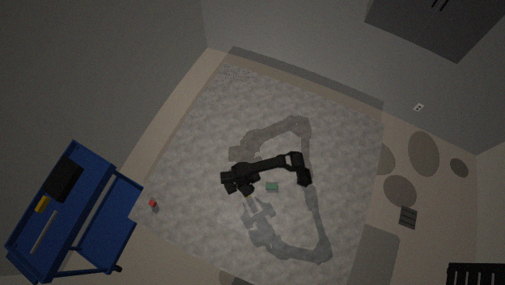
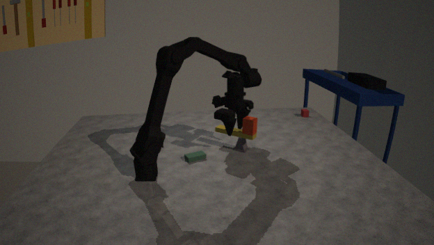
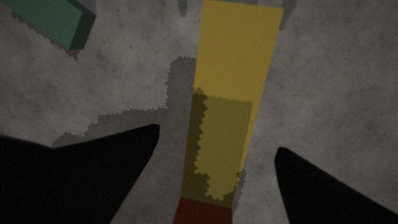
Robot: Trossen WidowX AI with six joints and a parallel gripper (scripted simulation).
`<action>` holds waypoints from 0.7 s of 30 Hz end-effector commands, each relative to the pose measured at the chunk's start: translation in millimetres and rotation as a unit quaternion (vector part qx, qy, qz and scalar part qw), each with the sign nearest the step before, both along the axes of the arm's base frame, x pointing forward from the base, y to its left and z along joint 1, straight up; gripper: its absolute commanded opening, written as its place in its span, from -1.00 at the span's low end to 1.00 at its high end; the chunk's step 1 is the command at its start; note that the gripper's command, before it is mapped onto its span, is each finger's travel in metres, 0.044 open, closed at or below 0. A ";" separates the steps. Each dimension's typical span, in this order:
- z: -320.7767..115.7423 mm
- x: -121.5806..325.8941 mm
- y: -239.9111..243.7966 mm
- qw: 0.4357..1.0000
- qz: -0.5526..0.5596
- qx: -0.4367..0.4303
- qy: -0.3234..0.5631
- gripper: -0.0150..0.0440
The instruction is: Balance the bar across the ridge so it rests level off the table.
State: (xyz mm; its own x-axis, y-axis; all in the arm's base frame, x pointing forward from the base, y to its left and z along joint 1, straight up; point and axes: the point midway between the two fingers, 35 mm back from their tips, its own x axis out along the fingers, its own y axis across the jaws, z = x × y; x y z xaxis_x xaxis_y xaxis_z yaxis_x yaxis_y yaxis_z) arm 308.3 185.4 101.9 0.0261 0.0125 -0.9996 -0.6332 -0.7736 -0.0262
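Note:
The yellow bar lies across the top of the small grey ridge, clear of the table. An orange-red block stands on one end of it. In the exterior view the bar slopes slightly down toward the block's end; I cannot tell how much of this is perspective. My gripper is open around the bar, with a gap on both sides in the wrist view. The arm hides most of the bar in the top view.
A green block lies on the table between the arm's base and the ridge. A small red cube sits near the table's far edge. A blue cart stands beyond the table.

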 end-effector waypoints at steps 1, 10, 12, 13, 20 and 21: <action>0.0 0.1 0.1 1.000 0.000 0.000 0.000 1.00; 61.7 2.7 1.7 1.000 0.000 0.000 0.000 1.00; 84.1 0.4 0.2 1.000 0.000 0.000 0.000 1.00; 92.9 -1.1 -0.6 1.000 0.000 0.000 0.000 1.00; 99.8 -2.4 -1.4 1.000 0.000 0.000 0.000 1.00; 99.8 -2.4 -1.4 1.000 0.000 0.000 0.000 1.00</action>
State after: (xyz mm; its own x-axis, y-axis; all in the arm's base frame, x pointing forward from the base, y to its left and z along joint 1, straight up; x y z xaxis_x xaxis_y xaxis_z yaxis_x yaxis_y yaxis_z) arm 306.4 184.3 203.2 0.0406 0.0216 -0.9989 -0.6325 -0.7734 -0.0425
